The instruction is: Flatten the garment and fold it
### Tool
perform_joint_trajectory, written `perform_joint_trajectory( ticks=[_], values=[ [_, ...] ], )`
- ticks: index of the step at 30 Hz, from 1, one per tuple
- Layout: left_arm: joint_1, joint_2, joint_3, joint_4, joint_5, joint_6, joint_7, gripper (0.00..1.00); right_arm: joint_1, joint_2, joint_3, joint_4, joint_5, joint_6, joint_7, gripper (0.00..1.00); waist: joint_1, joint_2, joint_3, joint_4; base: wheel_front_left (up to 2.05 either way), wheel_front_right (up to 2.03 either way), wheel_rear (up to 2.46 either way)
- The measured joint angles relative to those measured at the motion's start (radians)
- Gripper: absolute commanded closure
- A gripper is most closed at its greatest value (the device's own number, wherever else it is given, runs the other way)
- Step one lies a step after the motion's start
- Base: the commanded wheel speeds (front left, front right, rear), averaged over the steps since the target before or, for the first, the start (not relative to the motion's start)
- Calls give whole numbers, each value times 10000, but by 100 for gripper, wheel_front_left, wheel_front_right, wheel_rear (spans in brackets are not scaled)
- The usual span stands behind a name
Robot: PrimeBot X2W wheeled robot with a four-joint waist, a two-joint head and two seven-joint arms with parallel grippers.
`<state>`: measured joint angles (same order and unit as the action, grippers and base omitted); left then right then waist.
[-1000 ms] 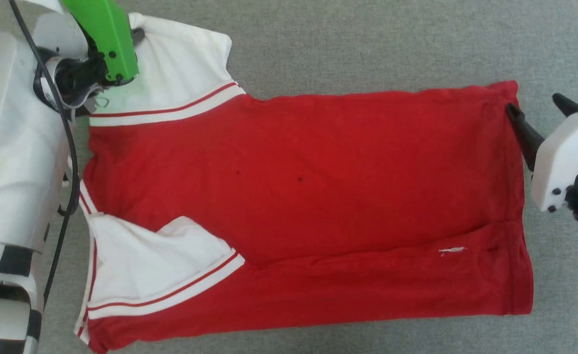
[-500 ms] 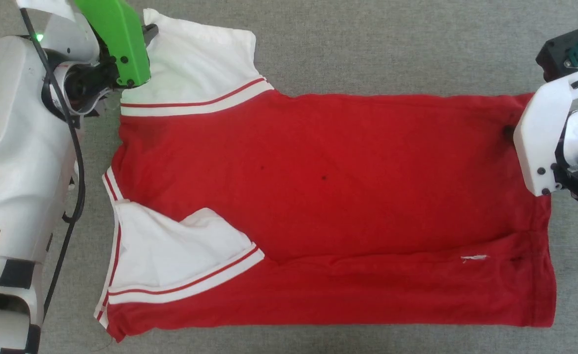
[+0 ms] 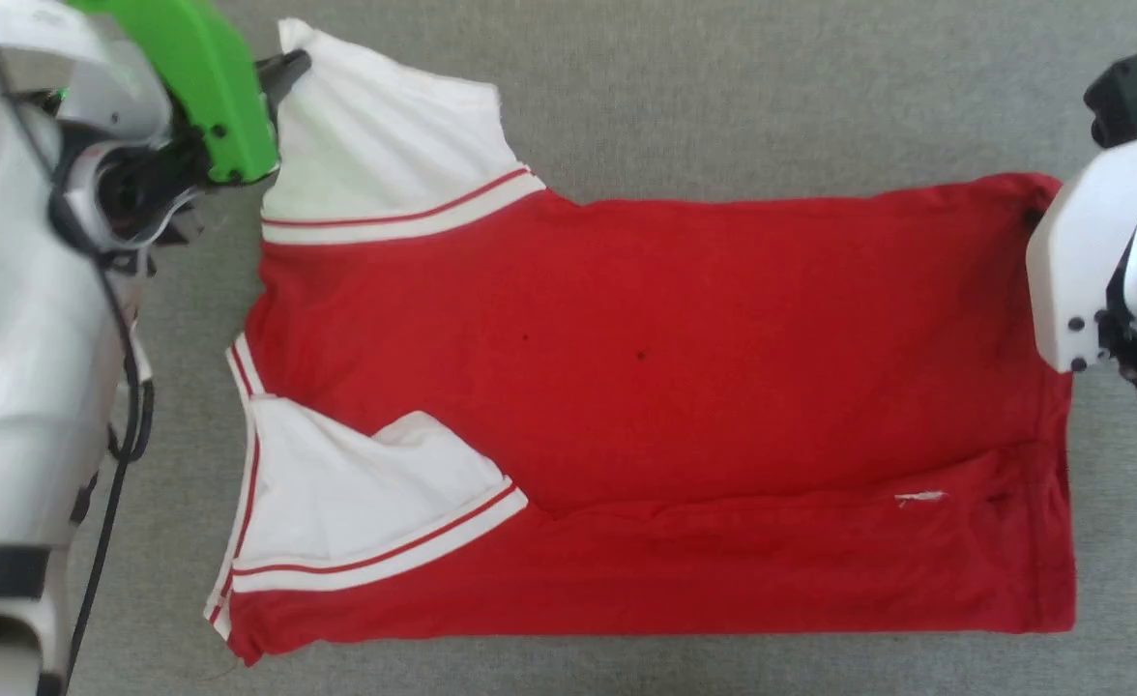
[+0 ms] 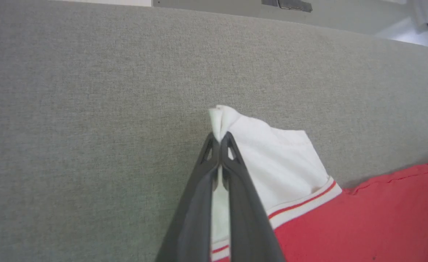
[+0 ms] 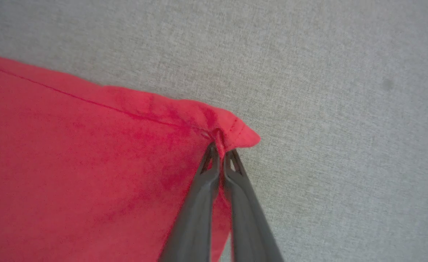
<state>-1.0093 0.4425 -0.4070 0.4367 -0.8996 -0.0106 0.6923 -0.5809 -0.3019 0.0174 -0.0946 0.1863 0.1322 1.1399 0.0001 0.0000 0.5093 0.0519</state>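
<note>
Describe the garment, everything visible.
The garment is a red jersey-knit shirt with white short sleeves edged in red-and-white stripes. It lies mostly flat and sideways on the grey fabric surface, collar end toward the robot's left. The upward face is plain red. The near sleeve is folded onto the body, and the near side edge is folded over in a long band. The left gripper is shut on the tip of the far sleeve; the right gripper is shut on the far hem corner.
</note>
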Motion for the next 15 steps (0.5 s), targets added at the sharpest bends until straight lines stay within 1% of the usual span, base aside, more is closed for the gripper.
perform_joint_trajectory(
  ticks=[4,5,6,10,15],
  values=[
    [701,345,290,-736,-178,-67,-255,100,563,23,-107,56,163,0,-646,100,0,0,-531,-3,0,0,0],
    [1496,481,407,-1515,-387,-31,-334,100,1126,10,-355,121,253,-2,-1120,100,0,0,-1049,15,0,0,0],
    [1735,504,399,-1722,-451,33,-320,100,1263,10,-393,144,274,0,-1166,100,0,0,-1190,23,0,0,0],
    [2970,700,520,-2614,-662,401,-372,100,1981,107,-581,263,476,0,-1404,100,-1,0,-1872,64,0,0,0],
    [4531,709,777,-3591,-997,961,-598,100,2890,424,-930,428,573,-2,-1710,100,-1,0,-2659,123,0,0,0]
  ],
)
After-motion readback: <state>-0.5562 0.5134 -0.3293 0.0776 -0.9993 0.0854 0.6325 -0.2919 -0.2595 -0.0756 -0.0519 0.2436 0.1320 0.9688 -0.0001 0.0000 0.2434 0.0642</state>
